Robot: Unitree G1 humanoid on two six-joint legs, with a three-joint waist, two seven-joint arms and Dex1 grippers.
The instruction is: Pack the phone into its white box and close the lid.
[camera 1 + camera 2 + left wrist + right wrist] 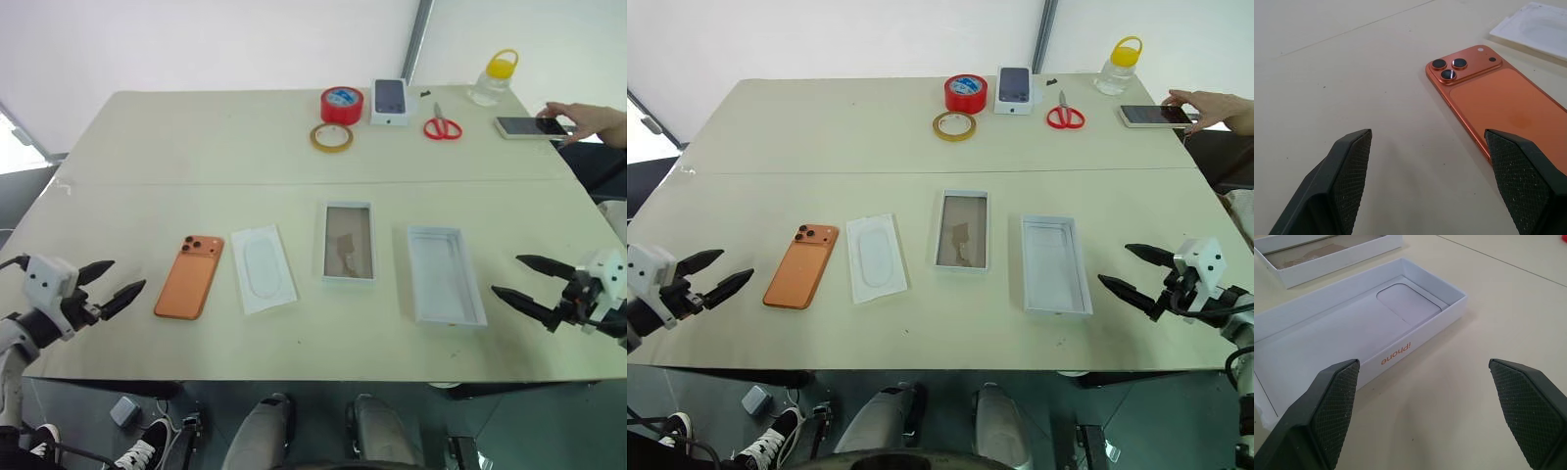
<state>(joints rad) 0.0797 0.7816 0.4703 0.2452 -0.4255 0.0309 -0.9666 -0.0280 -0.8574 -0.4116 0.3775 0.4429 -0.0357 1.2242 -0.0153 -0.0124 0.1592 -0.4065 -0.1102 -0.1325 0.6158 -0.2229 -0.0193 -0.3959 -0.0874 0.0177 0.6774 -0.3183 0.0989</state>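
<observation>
The left gripper (116, 282) stands partly open and empty, just left of the phone (190, 276), whose long axis runs away from the robot. The white box (348, 243) is further right, the lid (446, 274) nearest the open, empty right gripper (521, 282).

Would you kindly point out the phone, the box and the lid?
phone (189, 277): left eye view, middle of its orange back.
box (348, 243): left eye view, brownish floor.
lid (446, 276): left eye view, white inside.

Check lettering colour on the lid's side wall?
Orange lettering on the white lid, clearest in the right wrist view.
</observation>
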